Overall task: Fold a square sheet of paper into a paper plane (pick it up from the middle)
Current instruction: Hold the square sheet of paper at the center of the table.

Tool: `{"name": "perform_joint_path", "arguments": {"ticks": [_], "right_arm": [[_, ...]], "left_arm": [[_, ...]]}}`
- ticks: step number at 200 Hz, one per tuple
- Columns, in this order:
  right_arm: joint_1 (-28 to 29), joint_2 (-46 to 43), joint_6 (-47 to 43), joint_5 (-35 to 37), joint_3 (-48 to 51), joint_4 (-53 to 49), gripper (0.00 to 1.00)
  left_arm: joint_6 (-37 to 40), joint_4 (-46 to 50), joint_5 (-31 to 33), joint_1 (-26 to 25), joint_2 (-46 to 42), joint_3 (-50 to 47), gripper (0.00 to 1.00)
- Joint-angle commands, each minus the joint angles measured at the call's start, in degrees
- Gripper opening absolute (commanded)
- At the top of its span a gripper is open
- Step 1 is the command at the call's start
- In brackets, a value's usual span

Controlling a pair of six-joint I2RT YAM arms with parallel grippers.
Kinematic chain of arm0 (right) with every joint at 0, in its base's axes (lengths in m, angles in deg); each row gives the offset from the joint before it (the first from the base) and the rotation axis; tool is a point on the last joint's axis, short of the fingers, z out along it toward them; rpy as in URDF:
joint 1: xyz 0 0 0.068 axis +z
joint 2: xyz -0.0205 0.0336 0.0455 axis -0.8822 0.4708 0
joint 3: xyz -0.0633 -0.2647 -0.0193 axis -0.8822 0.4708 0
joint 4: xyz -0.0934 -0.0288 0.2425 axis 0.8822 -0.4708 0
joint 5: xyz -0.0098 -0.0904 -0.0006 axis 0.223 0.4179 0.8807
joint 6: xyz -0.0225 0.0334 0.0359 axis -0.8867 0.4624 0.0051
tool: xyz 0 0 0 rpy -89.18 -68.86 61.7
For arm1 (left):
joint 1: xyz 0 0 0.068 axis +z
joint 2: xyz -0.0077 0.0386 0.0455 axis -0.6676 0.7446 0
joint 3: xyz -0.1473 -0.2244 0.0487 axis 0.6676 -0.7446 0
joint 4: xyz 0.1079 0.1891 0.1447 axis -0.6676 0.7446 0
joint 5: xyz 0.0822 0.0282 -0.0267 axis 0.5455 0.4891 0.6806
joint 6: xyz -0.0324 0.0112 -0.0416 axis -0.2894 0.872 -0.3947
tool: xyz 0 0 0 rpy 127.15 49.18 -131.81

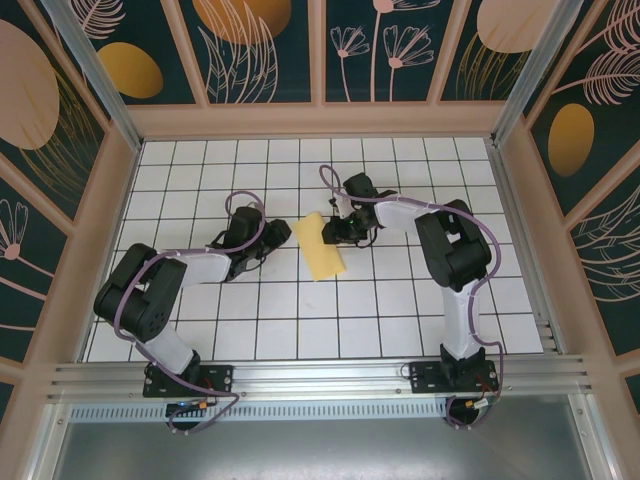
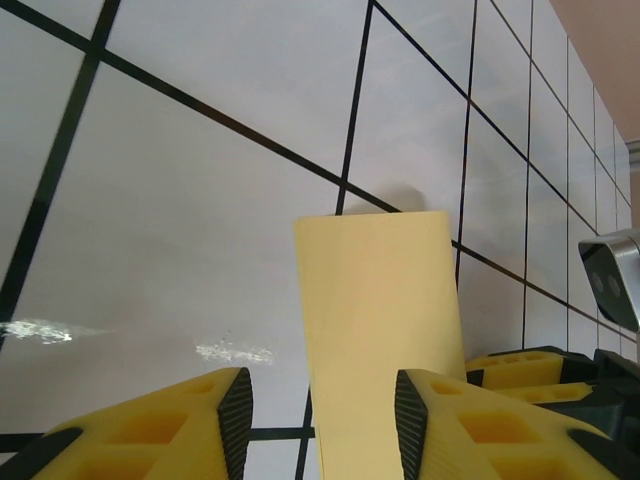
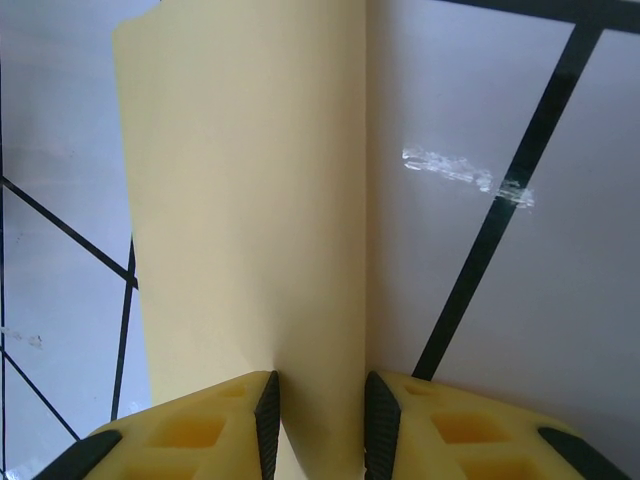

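Top external view has the square sheet of paper (image 1: 322, 248) folded into a long strip mid-table, with its long axis running far-left to near-right between the two arms. The right gripper (image 3: 320, 390) looks part open at the strip's right long edge, around mid-length. The left gripper (image 2: 320, 390) has its jaws apart with the strip's edge lying between them, so I'd guess left is closest for the next crease.

A robotics lab test cell. Two robot arms, the left arm (image 1: 150, 290) and the right arm (image 1: 455, 250), are bolted to an aluminium rail (image 1: 320, 375) at the near edge of a white counter (image 1: 200, 340) ruled with a black grid. Aluminium posts (image 1: 95, 70) and wall panels (image 1: 260, 50) printed with stylised plants box the space in.
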Motion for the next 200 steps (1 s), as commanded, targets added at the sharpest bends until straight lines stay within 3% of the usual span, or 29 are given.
{"name": "perform_joint_path", "arguments": {"ticks": [1,89,200], "right_arm": [[-0.42,6.68,-2.67,7.79,1.98,-3.11,0.34],[-0.43,7.94,-3.0,8.32,0.85,-4.07,0.35],[-0.41,8.58,-2.6,7.71,0.57,-4.33,0.35]], "left_arm": [[1.07,-3.23,-3.45,0.16,1.56,1.09,0.44],[0.99,-5.04,-9.32,-1.02,6.37,3.71,0.4],[-1.22,-6.71,-12.95,-4.01,11.8,7.06,0.24]]}}
